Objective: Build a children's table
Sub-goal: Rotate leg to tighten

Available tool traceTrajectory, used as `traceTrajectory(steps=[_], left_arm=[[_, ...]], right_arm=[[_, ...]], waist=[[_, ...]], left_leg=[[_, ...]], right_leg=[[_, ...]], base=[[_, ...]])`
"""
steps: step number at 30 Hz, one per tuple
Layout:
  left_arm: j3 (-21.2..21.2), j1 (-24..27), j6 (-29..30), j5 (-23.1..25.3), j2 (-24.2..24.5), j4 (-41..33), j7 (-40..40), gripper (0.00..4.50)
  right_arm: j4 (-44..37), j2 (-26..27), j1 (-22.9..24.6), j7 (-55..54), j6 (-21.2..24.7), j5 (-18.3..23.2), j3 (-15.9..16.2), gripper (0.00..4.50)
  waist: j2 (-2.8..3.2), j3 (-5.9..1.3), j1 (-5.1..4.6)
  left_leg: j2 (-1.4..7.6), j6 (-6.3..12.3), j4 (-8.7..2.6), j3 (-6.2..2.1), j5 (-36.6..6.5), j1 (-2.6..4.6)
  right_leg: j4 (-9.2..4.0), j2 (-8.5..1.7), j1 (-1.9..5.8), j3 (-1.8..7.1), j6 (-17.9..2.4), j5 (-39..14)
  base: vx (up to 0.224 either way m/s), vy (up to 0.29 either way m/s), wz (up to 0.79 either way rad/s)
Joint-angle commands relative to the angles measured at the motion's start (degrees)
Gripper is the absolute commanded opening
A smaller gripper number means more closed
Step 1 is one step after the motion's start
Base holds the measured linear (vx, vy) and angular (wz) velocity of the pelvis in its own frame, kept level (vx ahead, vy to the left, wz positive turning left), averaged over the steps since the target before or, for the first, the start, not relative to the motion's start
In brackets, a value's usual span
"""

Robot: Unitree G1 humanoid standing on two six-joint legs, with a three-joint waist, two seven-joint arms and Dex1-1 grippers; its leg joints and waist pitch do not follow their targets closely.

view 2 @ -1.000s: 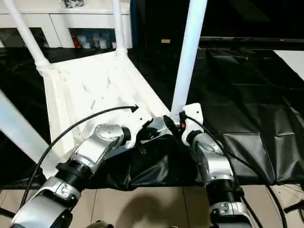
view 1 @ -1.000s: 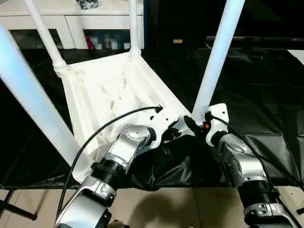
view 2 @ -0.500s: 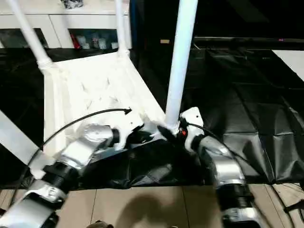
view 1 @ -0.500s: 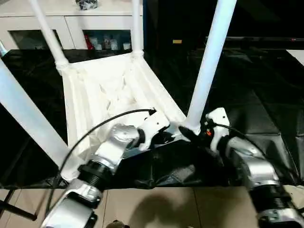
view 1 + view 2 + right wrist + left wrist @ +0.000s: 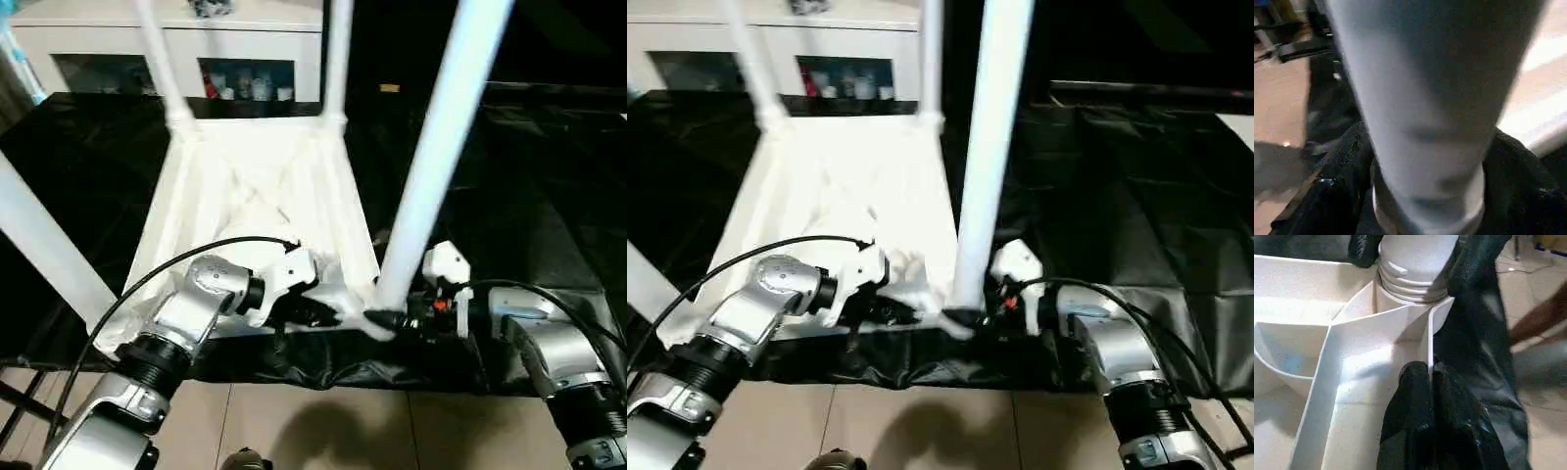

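White cabinet [image 5: 176,44] behind; blk sheet [image 5: 549,196] under; tan floor [image 5: 323,431].

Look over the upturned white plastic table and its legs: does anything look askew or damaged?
Nothing stands out. The white plastic table top lies upside down on the black sheet, its four tapered white legs standing up from the corner sockets, with no break visible.

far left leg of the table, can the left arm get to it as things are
Probably not right away. The left pincer is shut on the table's near rim, and the far left leg stands at the opposite corner, across the whole upturned tabletop; it would have to let go first.
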Motion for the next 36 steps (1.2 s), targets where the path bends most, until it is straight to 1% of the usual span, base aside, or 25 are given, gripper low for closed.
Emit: traceTrajectory(steps=[1,4,9,13,14,15,16,17,18,19,20,21,22,23,24,25,27,28,29,30,31,33,34,35,36], left_arm=[[-0.7,-0.7,-0.4,-1.8,-0.5,-2.3,-1.1,0.0],[-0.6,-0.8,-0.5,-1.7,-0.4,-2.1,-1.4,0.0],[-0.4,-1.0,-0.5,-1.6,-0.6,-1.8,-1.4,0.0],[-0.2,-1.0,-0.1,-1.6,-1.4,-1.5,0.0,0.0],[0.4,-1.4,0.6,-1.3,-2.6,-0.9,2.5,0.0],[0.5,-1.5,0.8,-1.2,-2.9,-0.7,3.2,0.0],[1.1,-2.0,1.5,-0.5,-4.2,0.2,6.4,0.0],[1.3,-2.2,1.8,-0.1,-4.8,0.6,7.9,0.0],[1.9,-2.8,2.5,0.7,-6.4,1.5,11.6,0.0],[1.9,-2.9,2.6,0.8,-6.7,1.7,12.3,0.0],[2.2,-3.2,3.1,1.1,-7.4,2.1,13.9,0.0],[2.4,-3.4,3.5,1.3,-7.9,2.3,15.0,0.0],[2.9,-3.8,4.4,1.6,-9.2,2.8,17.8,0.0],[3.7,-4.4,5.6,1.9,-11.0,3.2,21.4,0.0],[4.1,-4.7,6.3,2.1,-12.1,3.5,23.5,0.0],[5.0,-5.2,7.4,2.6,-14.0,4.0,28.0,0.0],[5.0,-5.3,7.6,2.9,-14.6,4.1,29.2,0.0],[5.1,-5.4,7.7,3.4,-15.3,4.3,30.8,0.0],[5.3,-5.5,7.8,3.9,-16.0,4.5,32.4,0.0],[5.5,-5.4,7.9,4.1,-16.8,4.6,33.6,0.0],[5.5,-5.3,7.9,4.0,-17.1,4.5,34.0,0.0],[5.1,-4.7,8.1,3.9,-17.2,3.6,33.6,0.0],[4.8,-4.3,8.0,4.0,-17.0,3.1,33.0,0.0],[4.2,-3.8,7.2,4.0,-16.6,2.4,31.5,0.0],[4.1,-3.6,6.8,3.9,-16.4,2.2,31.0,0.0]], right_arm=[[-1.6,0.1,0.3,3.1,0.1,0.6,2.6,2.94],[-1.8,-0.2,0.4,3.9,-0.2,0.1,3.3,2.67],[-2.1,-0.5,0.7,4.7,-0.1,0.3,3.7,2.61],[-2.6,0.0,1.4,4.1,0.3,0.7,3.7,2.61],[-2.3,1.2,1.5,2.4,0.5,1.1,2.8,2.61],[-2.2,1.5,1.5,1.8,0.5,1.2,2.6,2.61],[-1.3,3.0,1.1,-1.1,0.4,1.3,1.3,2.61],[-0.9,3.8,0.9,-2.7,0.2,1.2,0.8,2.61],[1.2,5.8,-0.1,-7.7,-0.4,0.5,-0.9,2.61],[1.5,6.1,-0.3,-8.6,-0.5,0.3,-1.2,2.61],[2.4,6.9,-0.7,-10.9,-0.6,-0.1,-1.8,2.6],[3.0,7.4,-1.1,-12.5,-0.7,-0.4,-2.2,2.59],[4.1,8.5,-1.7,-15.7,-0.8,-0.9,-3.1,2.59],[5.3,10.0,-2.5,-20.2,-0.2,-1.4,-4.3,2.58],[5.9,11.0,-2.9,-22.9,0.2,-1.7,-4.9,2.58],[6.9,12.8,-3.5,-27.9,1.3,-2.9,-5.8,2.58],[7.3,13.7,-3.7,-30.1,1.7,-3.3,-6.2,2.58],[7.8,14.7,-3.9,-32.3,2.1,-3.6,-6.7,2.58],[8.2,15.9,-4.0,-33.9,2.5,-3.9,-6.8,2.58],[8.4,17.2,-4.0,-35.0,2.1,-4.4,-6.4,2.58],[8.3,17.8,-3.8,-35.1,2.0,-4.1,-6.4,2.58],[8.1,18.9,-3.7,-35.8,1.4,-3.4,-6.8,2.58],[8.0,19.2,-3.7,-35.8,1.3,-2.8,-7.2,2.58],[7.6,19.4,-3.6,-35.4,0.9,-2.0,-7.7,2.93],[7.4,19.4,-3.6,-35.1,1.0,-1.6,-7.9,2.93]], waist=[[-0.68,-3.84,-0.27],[-0.75,-3.85,-0.3],[-0.75,-3.98,-0.24],[-0.72,-3.96,-0.19],[-0.74,-3.97,-0.21],[-0.71,-3.94,-0.11],[-0.74,-3.83,-0.21],[-0.78,-3.76,-0.31],[-0.83,-3.74,-0.41],[-0.86,-3.74,-0.58],[-0.91,-3.71,-0.9],[-0.92,-3.74,-0.9],[-0.94,-3.72,-0.99],[-0.99,-3.66,-1.45],[-0.94,-3.66,-1.6],[-0.91,-3.77,-2.07],[-0.92,-3.76,-2.39],[-1.03,-3.98,-2.65],[-0.88,-4.03,-2.63],[-0.96,-4.12,-2.78],[-0.75,-4.12,-2.77],[-0.75,-4.04,-2.82],[-0.66,-3.97,-2.91],[-0.56,-3.92,-3.04],[-0.59,-3.9,-3.07]], left_leg=[[1.87,3.24,-3.58,-0.37,-10.5,1.03],[1.84,3.08,-3.59,-0.43,-10.5,0.93],[1.78,3.44,-3.45,-0.42,-9.2,0.81],[1.81,3.48,-3.44,-0.43,-9.4,0.81],[1.79,3.46,-3.41,-0.4,-9.4,0.8],[1.86,3.4,-3.41,-0.4,-9.9,0.97],[1.88,3.18,-3.54,-0.44,-10.2,0.91],[1.76,2.66,-3.58,-0.47,-11.1,0.96],[1.66,2.41,-3.61,-0.52,-11.3,0.88],[1.64,2.1,-3.65,-0.5,-11.4,0.89],[1.47,1.47,-3.73,-0.62,-12.0,0.87],[1.43,1.45,-3.7,-0.6,-12.0,0.92],[1.46,1.47,-3.73,-0.6,-12.1,0.88],[1.44,1.28,-3.82,-0.68,-11.8,0.65],[1.41,1.17,-3.82,-0.67,-11.9,0.77],[1.23,0.99,-3.74,-0.68,-11.6,0.69],[1.17,0.99,-3.74,-0.7,-10.9,0.53],[1.09,1.9,-3.51,-0.58,-9.4,0.48],[1.04,2.22,-3.44,-0.56,-8.8,0.45],[0.99,2.76,-3.4,-0.52,-8.0,0.39],[0.98,3.17,-3.37,-0.5,-7.4,0.35],[0.99,3.53,-3.41,-0.46,-7.8,0.39],[1.07,3.46,-3.48,-0.47,-8.6,0.5],[1.16,3.22,-3.59,-0.52,-9.5,0.56],[1.18,3.11,-3.6,-0.52,-9.9,0.58]], right_leg=[[-4.1,-4.6,2.62,2.61,-11.8,-10.6],[-4.1,-4.68,2.71,2.61,-11.6,-10.6],[-3.93,-4.61,2.77,2.58,-11.7,-9.2],[-3.95,-4.63,2.75,2.53,-11.7,-9.4],[-3.96,-4.6,2.74,2.55,-11.7,-9.5],[-4.09,-4.64,2.61,2.56,-11.7,-10.0],[-4.13,-4.66,2.63,2.57,-11.7,-10.6],[-4.35,-4.74,2.57,2.53,-11.5,-12.2],[-4.43,-4.76,2.68,2.5,-11.2,-13.0],[-4.47,-4.78,2.65,2.51,-11.0,-13.6],[-4.76,-4.79,2.72,2.38,-10.0,-16.2],[-4.84,-4.77,2.71,2.4,-9.7,-16.6],[-4.89,-4.82,2.72,2.44,-9.5,-16.7],[-4.84,-4.77,2.8,2.4,-9.2,-16.4],[-4.87,-4.69,2.68,2.38,-9.3,-16.5],[-4.77,-4.69,2.85,2.33,-9.5,-16.1],[-4.82,-4.62,2.92,2.33,-9.5,-15.3],[-4.6,-4.5,3.06,2.46,-10.0,-12.2],[-4.51,-4.5,3.06,2.47,-10.2,-11.0],[-4.42,-4.45,3.13,2.41,-10.6,-9.5],[-4.34,-4.45,3.15,2.43,-10.9,-8.4],[-4.45,-4.41,3.13,2.39,-11.0,-8.5],[-4.59,-4.46,3.06,2.4,-10.9,-9.5],[-4.69,-4.44,3.01,2.36,-10.8,-10.6],[-4.71,-4.44,3.03,2.37,-10.8,-10.9]], base=[[0.0,0.0,0.0],[0.0,0.0,0.0],[0.0,0.0,0.0],[0.0,0.0,0.0],[0.0,0.0,0.0],[0.0,0.0,0.0],[0.0,0.0,0.0],[0.0,0.0,0.0],[0.0,0.0,0.0],[0.0,0.0,0.0],[0.0,0.0,0.0],[0.0,0.0,0.0],[0.0,0.0,0.0],[0.0,0.0,0.0],[0.0,0.0,0.0],[0.0,0.0,0.0],[0.0,0.0,0.0],[0.0,0.0,0.0],[0.0,0.0,0.0],[0.0,0.0,0.0],[0.0,0.0,0.0],[0.0,0.0,0.0],[0.0,0.0,0.0],[0.0,0.0,0.0],[0.0,0.0,0.0]])
